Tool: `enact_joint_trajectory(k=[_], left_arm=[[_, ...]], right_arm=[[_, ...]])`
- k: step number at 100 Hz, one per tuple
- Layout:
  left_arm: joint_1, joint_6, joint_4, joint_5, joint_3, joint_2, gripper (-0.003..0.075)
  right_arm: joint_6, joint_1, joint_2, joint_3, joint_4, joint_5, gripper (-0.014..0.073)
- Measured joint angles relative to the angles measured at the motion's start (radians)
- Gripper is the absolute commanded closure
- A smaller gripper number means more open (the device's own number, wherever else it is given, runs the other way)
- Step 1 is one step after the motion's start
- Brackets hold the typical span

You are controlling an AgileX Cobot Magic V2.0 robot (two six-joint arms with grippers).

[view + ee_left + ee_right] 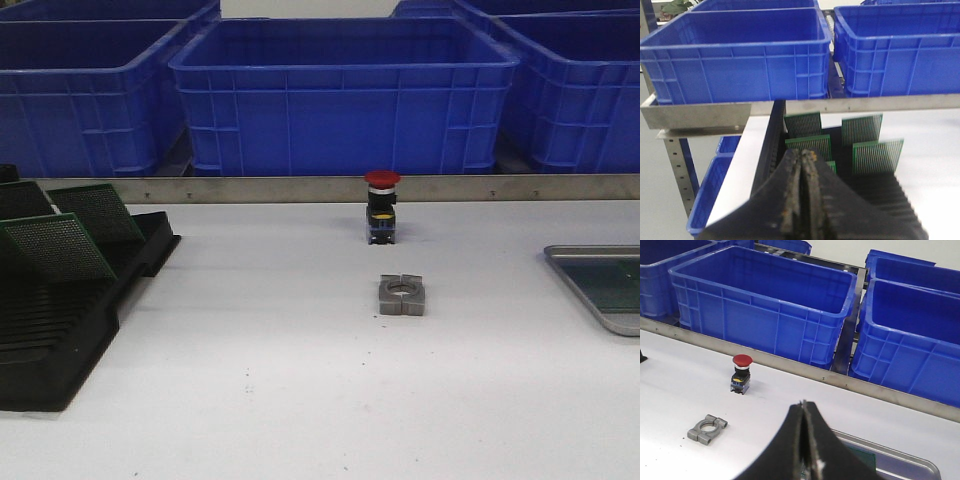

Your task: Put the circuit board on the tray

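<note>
A white table (300,380) was shown in the front view, with the red-capped push button (382,206) taken here as the landmark near the table's far middle. Just in front of the button, apart from it, a grey metal clamp block (402,295) with a round bore was laid flat. Far to the left of the button, a black slotted rack (60,310) was set at the table's left edge, and several green circuit boards (58,247) were held leaning in its slots. Far to the right of the button, the tray (590,255) was placed at the table's right edge, cut off by the frame; a dark green patch (612,284), apparently a circuit board, was seen on its floor. Behind the button, beyond a metal rail (300,188), blue crates (340,95) were lined up. In the left wrist view, the left gripper (804,156) was seen with its fingers pressed together on nothing, positioned above the rack with the boards just beyond its tips. In the right wrist view, the right gripper (802,405) was likewise seen closed and empty, held over the tray's near rim, with the button and the clamp block well off to one side.
</note>
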State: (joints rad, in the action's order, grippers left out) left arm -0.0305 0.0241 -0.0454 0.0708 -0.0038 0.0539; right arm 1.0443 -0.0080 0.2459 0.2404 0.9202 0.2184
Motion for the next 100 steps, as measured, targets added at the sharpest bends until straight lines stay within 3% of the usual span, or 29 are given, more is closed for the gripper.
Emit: enact_joint_trajectory(k=[21, 100], left_arm=[[0.000, -0.013, 0.055, 0.056, 0.000, -0.058, 0.0737], [0.000, -0.015, 0.011, 0.066, 0.000, -0.058, 0.0737]], right_arm=[[0.000, 0.000, 0.000, -0.002, 0.000, 0.002, 0.0651], [0.000, 0.000, 0.000, -0.007, 0.000, 0.002, 0.0651]])
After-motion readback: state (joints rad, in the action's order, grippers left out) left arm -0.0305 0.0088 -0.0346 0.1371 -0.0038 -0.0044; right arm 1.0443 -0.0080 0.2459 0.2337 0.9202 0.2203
